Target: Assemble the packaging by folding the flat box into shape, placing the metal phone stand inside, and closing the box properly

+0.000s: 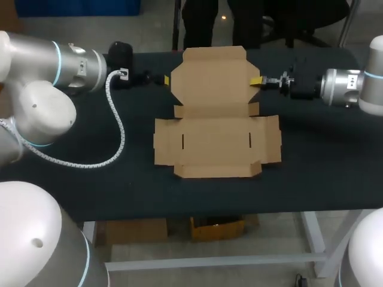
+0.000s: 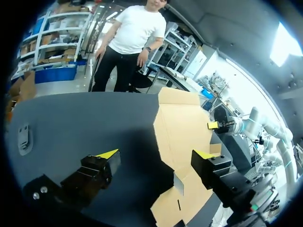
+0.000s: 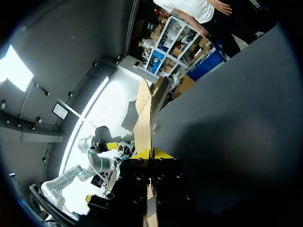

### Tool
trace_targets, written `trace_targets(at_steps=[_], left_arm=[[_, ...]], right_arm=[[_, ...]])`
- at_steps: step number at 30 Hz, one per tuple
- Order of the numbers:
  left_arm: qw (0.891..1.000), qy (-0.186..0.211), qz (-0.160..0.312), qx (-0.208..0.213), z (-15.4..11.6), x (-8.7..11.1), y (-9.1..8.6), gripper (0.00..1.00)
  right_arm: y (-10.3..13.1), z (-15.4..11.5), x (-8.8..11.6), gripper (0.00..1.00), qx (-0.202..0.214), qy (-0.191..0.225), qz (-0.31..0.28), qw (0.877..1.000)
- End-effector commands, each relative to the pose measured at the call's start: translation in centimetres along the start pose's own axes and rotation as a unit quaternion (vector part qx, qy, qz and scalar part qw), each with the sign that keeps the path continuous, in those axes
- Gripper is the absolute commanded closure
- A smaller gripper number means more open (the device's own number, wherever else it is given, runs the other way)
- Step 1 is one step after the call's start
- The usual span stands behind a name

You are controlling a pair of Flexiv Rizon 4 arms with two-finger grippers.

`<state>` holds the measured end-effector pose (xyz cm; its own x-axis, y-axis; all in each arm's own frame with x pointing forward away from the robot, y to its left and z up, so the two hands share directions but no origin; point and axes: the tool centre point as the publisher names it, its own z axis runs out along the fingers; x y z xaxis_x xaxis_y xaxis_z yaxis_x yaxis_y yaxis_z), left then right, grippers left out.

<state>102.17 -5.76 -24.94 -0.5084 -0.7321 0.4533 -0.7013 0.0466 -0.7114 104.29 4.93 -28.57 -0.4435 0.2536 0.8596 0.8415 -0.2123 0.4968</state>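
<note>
Fingers of the right gripper (image 3: pixel 151 152) clamp one edge of the far flap (image 1: pixel 209 75) of the flat brown cardboard box (image 1: pixel 215 146), spread on the black table (image 1: pixel 323 155). Just beside the opposite edge, the left gripper (image 2: pixel 156 154) hangs with yellow-tipped fingers (image 2: pixel 108 154) wide apart, gripping nothing.

This is a robotics lab. 2 white robot arms, the left arm (image 1: pixel 66 63) and the right arm (image 1: pixel 347 86), reach over a black-topped work table (image 1: pixel 90 185). A coiled white cable (image 1: pixel 120 128) trails across the table's left side, and a flat cardboard box (image 1: pixel 215 137) lies at its middle.
</note>
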Motion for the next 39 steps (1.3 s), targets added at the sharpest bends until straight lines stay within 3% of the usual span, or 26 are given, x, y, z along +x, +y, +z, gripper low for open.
trace_targets(at_steps=[1, 11, 16, 18, 22, 28, 32, 39], left_arm=[[0.998, 0.066, 0.012, -0.007, 0.8, -0.5, -0.5, 0.00], [0.989, 0.137, 0.042, -0.021, 2.3, 0.4, -1.6, 0.00], [0.984, 0.167, 0.050, -0.022, 3.0, 1.1, -1.9, 0.16], [0.983, 0.174, 0.052, -0.024, 3.4, 1.3, -1.9, 0.28], [0.980, 0.193, 0.050, -0.021, 3.8, 1.5, -2.1, 0.25], [0.973, 0.225, 0.054, -0.023, 4.4, 2.1, -2.1, 0.28], [0.970, 0.234, 0.057, -0.025, 4.9, 2.6, -2.2, 0.47], [0.966, 0.251, 0.062, -0.026, 5.4, 3.5, -2.2, 0.51]], right_arm=[[0.2, -0.2, -0.1, 1.00, -0.001, 0.016, -0.004, 1.000], [0.6, 0.1, 0.9, 1.00, -0.004, 0.037, -0.020, 0.999], [0.8, 0.5, 1.3, 1.00, -0.004, 0.046, -0.029, 0.999], [0.9, 0.6, 1.4, 1.00, -0.004, 0.050, -0.031, 0.998], [1.0, 0.9, 1.6, 1.00, -0.006, 0.058, -0.034, 0.998], [1.3, 1.4, 1.9, 1.00, -0.009, 0.071, -0.039, 0.997], [1.4, 1.6, 2.0, 1.00, -0.011, 0.076, -0.042, 0.996], [1.7, 1.9, 2.4, 1.00, -0.014, 0.084, -0.048, 0.995]])
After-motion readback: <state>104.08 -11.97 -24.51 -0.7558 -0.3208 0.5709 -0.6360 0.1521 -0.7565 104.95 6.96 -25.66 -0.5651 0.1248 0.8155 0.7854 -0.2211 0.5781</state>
